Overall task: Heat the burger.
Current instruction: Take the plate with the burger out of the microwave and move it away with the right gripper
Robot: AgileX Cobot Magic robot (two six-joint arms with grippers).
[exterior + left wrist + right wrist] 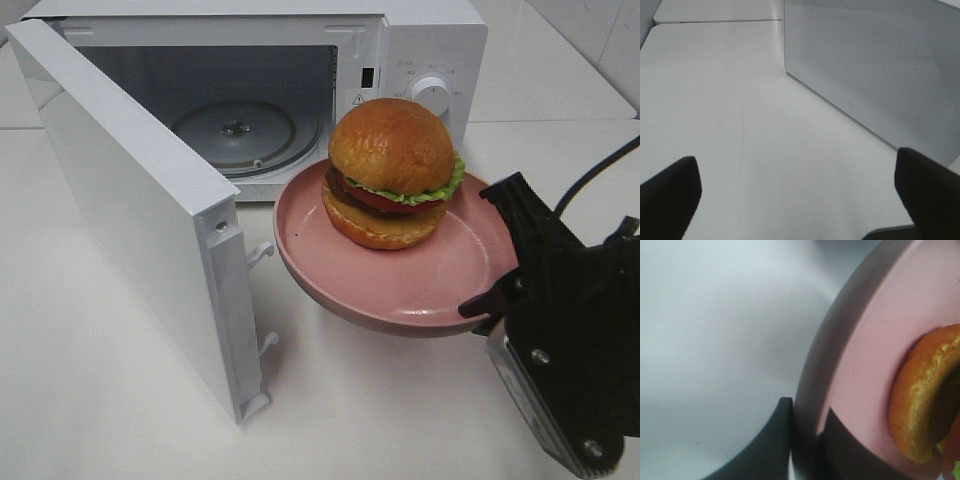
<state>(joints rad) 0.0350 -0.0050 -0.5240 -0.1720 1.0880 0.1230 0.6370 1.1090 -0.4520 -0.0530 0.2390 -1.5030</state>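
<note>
Item 1: the burger (393, 172), 1 piece, with glossy golden-brown bun halves, a green lettuce frill and a red-brown layer between them, stood upright on the pink plate (400, 275), toward the side of the plate nearest the microwave (420, 45). Item 2: the pink plate, round and shallow, was held off the white table (120, 400) and tilted slightly, in front of the open microwave cavity, with its far rim near the cavity's front edge. Item 3: the right gripper (492, 295), black, was clamped on the plate's near right rim; in the right wrist view 1 finger (767, 445) lay outside the rim and the other lay on the pink inner face, with the lower bun (920, 400) close by. Item 4: the left gripper (797, 200) had its 2 dark fingers spread wide apart with nothing between them, above the bare table, beside the perforated white outer face of the microwave door (880, 70). Item 5: the microwave, white, had its door (140, 210) swung fully open to the left in the high view, and a glass turntable (235, 132) lay on the cavity floor. Item 6: a round white dial (432, 95) was set on the control panel, just behind the burger in the high view.
</note>
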